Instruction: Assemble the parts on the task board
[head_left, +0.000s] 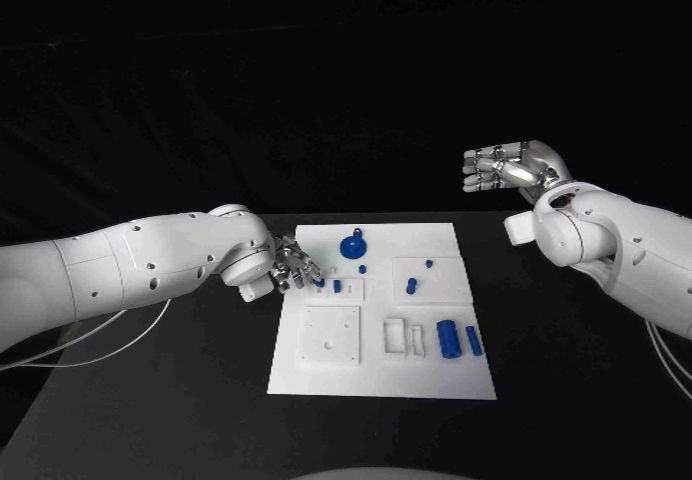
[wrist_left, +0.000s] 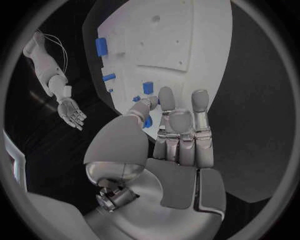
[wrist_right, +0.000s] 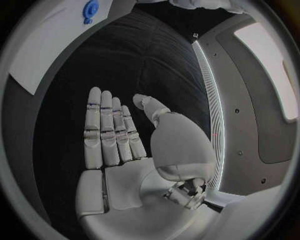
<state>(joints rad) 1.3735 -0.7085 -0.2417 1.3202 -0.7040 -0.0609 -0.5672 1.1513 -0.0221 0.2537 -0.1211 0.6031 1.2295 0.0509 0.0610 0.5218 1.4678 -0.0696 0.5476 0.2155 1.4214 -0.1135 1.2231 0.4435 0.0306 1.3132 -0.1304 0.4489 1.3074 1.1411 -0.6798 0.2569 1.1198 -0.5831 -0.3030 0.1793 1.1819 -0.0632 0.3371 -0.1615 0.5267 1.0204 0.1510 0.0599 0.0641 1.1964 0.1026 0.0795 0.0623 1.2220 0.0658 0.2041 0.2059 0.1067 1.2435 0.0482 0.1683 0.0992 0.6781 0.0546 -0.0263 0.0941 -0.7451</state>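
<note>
White plastic marks out the task board (head_left: 433, 375), a rectangular plate lying flat in the middle of the black table (head_left: 173, 420) in front of you. Small blue parts sit scattered over it. At the far end is a round blue disc with a knob (head_left: 352, 246). Near the board's middle, just by your left fingertips, are two small blue blocks (head_left: 336, 286), with a short blue peg (head_left: 411, 285) further to your right. Toward the near right corner, a larger blue cylinder (head_left: 449, 338) lies beside a thinner blue pin (head_left: 473, 341), the two side by side and close together. A square white plate with holes (head_left: 330, 335) rests on the near left part of the board.

Your left hand (head_left: 293, 267) reaches in over the board's left edge. In the left wrist view its fingers (wrist_left: 200, 107) are curled with the thumb tip closed up to the index fingertip, tips close to the small blue blocks; you cannot tell whether they touch or hold the one nearest them.

Your right hand (head_left: 508, 167) is raised well away from the board, beyond its far right corner. In the right wrist view its fingers (wrist_right: 103, 125) lie straight and side by side, thumb out, palm bare, grasping nothing.
</note>
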